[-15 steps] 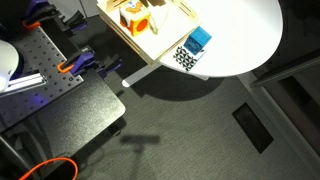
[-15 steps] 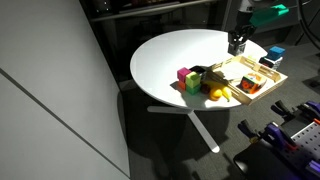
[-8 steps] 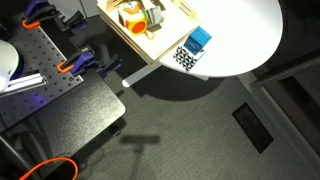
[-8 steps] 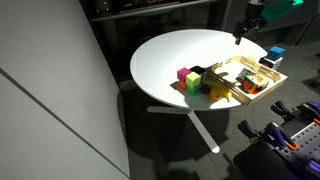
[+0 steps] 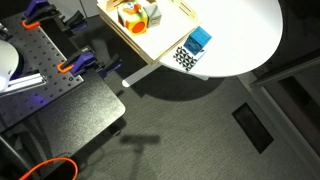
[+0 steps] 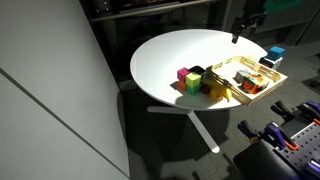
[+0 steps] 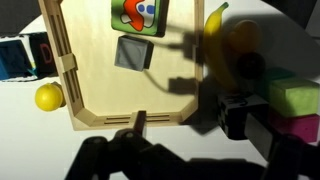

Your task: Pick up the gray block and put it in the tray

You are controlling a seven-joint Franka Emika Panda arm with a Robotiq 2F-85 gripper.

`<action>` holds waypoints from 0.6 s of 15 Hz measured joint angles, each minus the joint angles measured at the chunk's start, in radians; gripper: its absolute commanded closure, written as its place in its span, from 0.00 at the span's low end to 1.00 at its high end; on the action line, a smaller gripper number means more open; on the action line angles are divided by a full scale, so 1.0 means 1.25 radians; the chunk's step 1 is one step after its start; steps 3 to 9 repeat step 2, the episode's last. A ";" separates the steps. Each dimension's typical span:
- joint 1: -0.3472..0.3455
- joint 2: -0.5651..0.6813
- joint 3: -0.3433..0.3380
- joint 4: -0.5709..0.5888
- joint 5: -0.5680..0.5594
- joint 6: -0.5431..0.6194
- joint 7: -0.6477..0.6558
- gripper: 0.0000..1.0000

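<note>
Jaws apart, risen clear | gray block (image 7: 132, 52) in tray (image 7: 92, 78)

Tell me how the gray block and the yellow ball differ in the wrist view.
The gray block is square and flat-faced; the yellow ball is round. The gray block is dull, the yellow ball bright. The gray block lies inside the wooden tray; the yellow ball sits outside, just beside its wall. Both are small and lie free.

a round white table (image 6: 175, 58) stands on dark carpet (image 5: 190, 130) beside a grey wall (image 6: 45, 90).
</note>
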 measured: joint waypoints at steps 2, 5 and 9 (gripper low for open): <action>0.000 -0.001 0.003 0.000 0.001 -0.003 -0.001 0.00; 0.000 -0.001 0.003 0.000 0.001 -0.003 -0.001 0.00; 0.000 -0.001 0.003 0.000 0.001 -0.003 -0.001 0.00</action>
